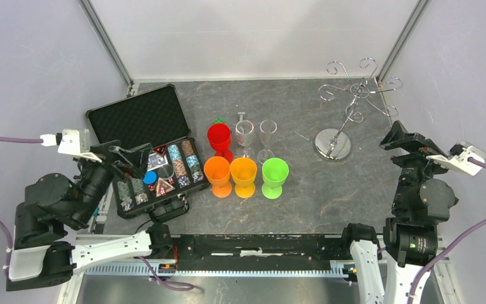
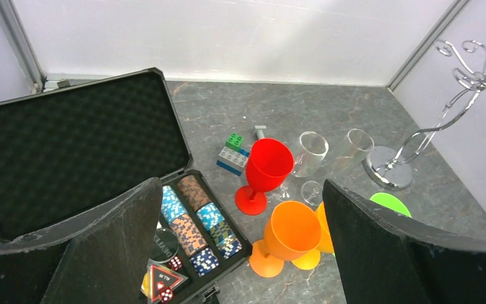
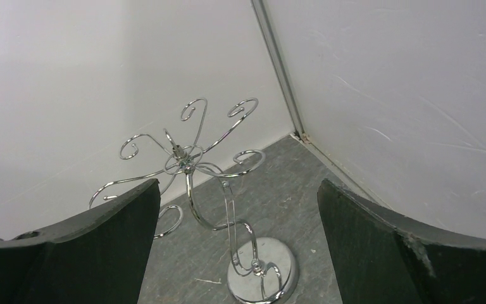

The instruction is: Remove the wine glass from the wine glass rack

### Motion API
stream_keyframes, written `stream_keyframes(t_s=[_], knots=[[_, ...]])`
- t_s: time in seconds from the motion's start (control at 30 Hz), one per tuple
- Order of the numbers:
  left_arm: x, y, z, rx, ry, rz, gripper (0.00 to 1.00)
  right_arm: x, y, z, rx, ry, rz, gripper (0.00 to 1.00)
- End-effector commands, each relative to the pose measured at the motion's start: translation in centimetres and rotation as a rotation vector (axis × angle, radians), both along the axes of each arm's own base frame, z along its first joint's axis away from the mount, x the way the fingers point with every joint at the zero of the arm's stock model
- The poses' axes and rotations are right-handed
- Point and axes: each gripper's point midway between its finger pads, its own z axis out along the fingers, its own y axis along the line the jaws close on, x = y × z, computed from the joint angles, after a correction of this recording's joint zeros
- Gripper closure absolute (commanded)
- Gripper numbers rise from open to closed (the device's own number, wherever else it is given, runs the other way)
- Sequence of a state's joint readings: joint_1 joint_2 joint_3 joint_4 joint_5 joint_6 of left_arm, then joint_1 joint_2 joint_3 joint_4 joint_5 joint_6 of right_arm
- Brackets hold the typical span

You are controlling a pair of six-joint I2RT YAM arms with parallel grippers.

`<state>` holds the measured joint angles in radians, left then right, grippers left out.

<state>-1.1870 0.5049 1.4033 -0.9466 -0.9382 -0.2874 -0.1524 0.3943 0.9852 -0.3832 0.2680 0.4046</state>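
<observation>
The wine glass rack (image 1: pixel 332 144) stands at the back right, a silver wire stand with a round shiny base and curled arms; no glass hangs from its arms. It also shows in the right wrist view (image 3: pixel 262 275) and the left wrist view (image 2: pixel 389 166). Two clear wine glasses (image 1: pixel 245 133) (image 1: pixel 267 132) stand on the table mid-back, also in the left wrist view (image 2: pixel 309 152) (image 2: pixel 356 147). My right gripper (image 1: pixel 400 136) is open and empty, just right of the rack and facing it (image 3: pixel 237 247). My left gripper (image 1: pixel 123 159) is open and empty above the chip case (image 2: pixel 240 253).
Red (image 1: pixel 219 138), orange (image 1: pixel 217 172), yellow-orange (image 1: pixel 243 172) and green (image 1: pixel 274 174) plastic goblets stand mid-table. An open black poker chip case (image 1: pixel 140 117) lies at the left. Small toy bricks (image 2: pixel 233 155) lie behind the red goblet. White walls close in the back and sides.
</observation>
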Motion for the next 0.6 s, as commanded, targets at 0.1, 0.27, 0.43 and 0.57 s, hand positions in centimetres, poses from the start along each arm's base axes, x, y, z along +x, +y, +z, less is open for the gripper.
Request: stream_keyframes(t_s=[0.1,0.27,0.43,0.57], knots=[[0.5,1.1,-0.6,0.053,0.004,0.073,0.00,-0.1,-0.4,0.1,-0.011,0.013,-0.025,0.02],[0.5,1.1,-0.7,0.054,0.005,0.078,0.00,-0.2,-0.5,0.1,-0.009,0.010,-0.032,0.02],[0.5,1.3,-0.8,0.054,0.004,0.086,0.00,-0.2,-0.4,-0.1,-0.012,0.015,-0.025,0.02],[0.6,2.0,-0.8,0.031,0.005,0.122,0.00,-0.2,-0.5,-0.2,-0.009,0.017,-0.029,0.02]])
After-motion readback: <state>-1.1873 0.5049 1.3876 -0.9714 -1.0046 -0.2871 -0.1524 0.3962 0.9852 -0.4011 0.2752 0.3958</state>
